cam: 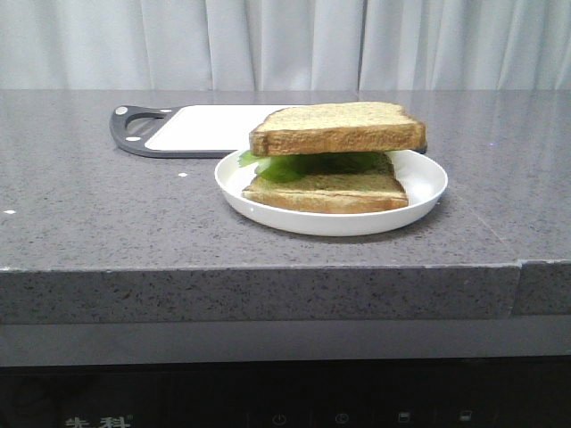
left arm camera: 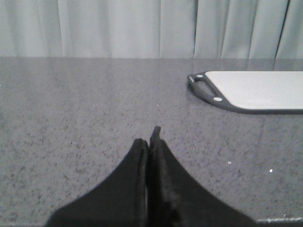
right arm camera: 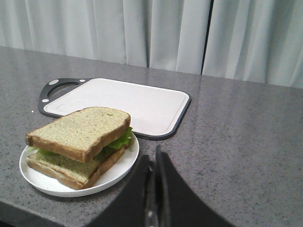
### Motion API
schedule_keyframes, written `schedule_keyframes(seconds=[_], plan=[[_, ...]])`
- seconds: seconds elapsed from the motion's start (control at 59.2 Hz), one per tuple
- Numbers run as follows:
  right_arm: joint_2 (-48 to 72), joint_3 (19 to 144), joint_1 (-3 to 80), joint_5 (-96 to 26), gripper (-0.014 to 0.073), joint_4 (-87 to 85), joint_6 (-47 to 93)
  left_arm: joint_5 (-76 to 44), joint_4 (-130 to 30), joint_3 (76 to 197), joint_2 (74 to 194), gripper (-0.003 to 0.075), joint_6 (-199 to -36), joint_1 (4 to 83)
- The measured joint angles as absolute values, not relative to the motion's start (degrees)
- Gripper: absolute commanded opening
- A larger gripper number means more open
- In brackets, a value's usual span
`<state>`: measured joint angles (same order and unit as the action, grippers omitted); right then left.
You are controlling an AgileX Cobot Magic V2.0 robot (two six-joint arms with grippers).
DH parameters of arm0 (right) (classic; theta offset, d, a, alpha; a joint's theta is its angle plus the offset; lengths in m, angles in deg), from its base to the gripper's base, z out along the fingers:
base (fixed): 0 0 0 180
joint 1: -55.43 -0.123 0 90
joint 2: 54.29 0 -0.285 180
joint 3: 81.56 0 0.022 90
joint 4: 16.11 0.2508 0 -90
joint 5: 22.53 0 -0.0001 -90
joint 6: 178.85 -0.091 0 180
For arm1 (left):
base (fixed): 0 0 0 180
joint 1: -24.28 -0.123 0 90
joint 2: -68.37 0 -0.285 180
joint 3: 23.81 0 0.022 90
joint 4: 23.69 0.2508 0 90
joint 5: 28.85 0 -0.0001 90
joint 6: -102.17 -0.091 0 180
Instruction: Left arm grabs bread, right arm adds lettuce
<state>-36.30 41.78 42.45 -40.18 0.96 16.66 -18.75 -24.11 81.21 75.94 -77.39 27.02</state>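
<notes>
A white plate (cam: 419, 203) (right arm camera: 118, 171) holds a stacked sandwich. The thick tan bread (cam: 336, 128) (right arm camera: 80, 130) lies on top, over the green lettuce (cam: 294, 165) (right arm camera: 121, 138) and a thinner bottom slice (cam: 330, 191) (right arm camera: 61, 166). In the left wrist view my left gripper (left arm camera: 149, 140) is shut and empty above bare counter, far from the plate. In the right wrist view my right gripper (right arm camera: 152, 160) is shut and empty, just beside the plate's rim. Neither arm shows in the front view.
A white cutting board (cam: 205, 127) (left arm camera: 258, 89) (right arm camera: 123, 101) with a dark rim and handle lies behind the plate. The grey stone counter (cam: 89, 205) ends at a front edge near the camera. Pale curtains hang at the back.
</notes>
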Motion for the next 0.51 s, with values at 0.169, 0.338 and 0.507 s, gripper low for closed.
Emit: schedule_keyframes(seconds=[0.169,0.338,0.507], plan=[[-36.3,41.78,42.45,-40.18,-0.0062,0.96,16.66,-18.35,-24.48,78.69,75.94,-0.002,-77.31,26.36],[-36.3,41.78,42.45,-40.31,-0.0062,0.96,16.66,-17.83,-24.79,78.69,75.94,-0.002,-77.31,26.36],[-36.3,41.78,42.45,-40.31,-0.0062,0.96,16.66,-17.79,-24.87,78.69,75.94,-0.002,-77.31,26.36]])
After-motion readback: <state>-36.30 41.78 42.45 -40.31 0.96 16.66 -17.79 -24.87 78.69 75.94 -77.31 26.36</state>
